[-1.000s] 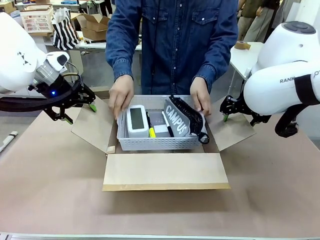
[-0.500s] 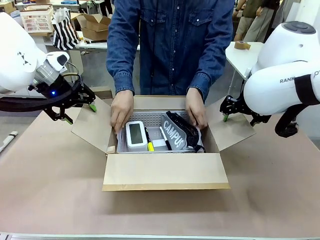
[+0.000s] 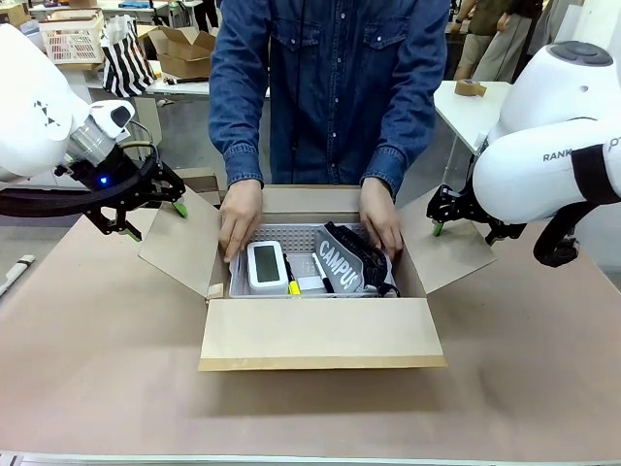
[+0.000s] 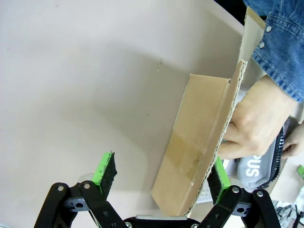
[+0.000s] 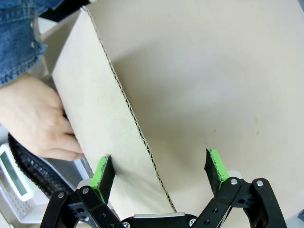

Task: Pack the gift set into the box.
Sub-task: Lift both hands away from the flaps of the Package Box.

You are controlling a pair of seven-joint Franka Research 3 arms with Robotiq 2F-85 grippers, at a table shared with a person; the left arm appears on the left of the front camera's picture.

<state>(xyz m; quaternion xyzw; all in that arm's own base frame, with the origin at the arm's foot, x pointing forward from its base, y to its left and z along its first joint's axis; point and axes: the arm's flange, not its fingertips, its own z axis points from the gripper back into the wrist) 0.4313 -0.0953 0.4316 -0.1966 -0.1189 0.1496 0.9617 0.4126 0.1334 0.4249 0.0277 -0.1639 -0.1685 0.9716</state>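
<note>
Open box [image 3: 320, 332] on the desk [image 3: 97, 374], person's hands [image 3: 240, 216] on the gift basket [image 3: 291, 245] inside it, left claw [image 3: 155, 219] spread astride its left flap [image 3: 179, 245], right claw [image 3: 464, 225] spread astride its right flap [image 3: 454, 254]

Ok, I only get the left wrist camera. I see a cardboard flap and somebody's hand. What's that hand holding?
Observer: From the front view, that hand and a second hand grip a grey basket sitting inside the box.
Operator: What's in the basket?
Observer: A white gadget with a screen, next to the grey CAMPUS pouch.
Operator: And my other pincer?
Observer: The right pincer is open, with the box's right flap between its pads.
</note>
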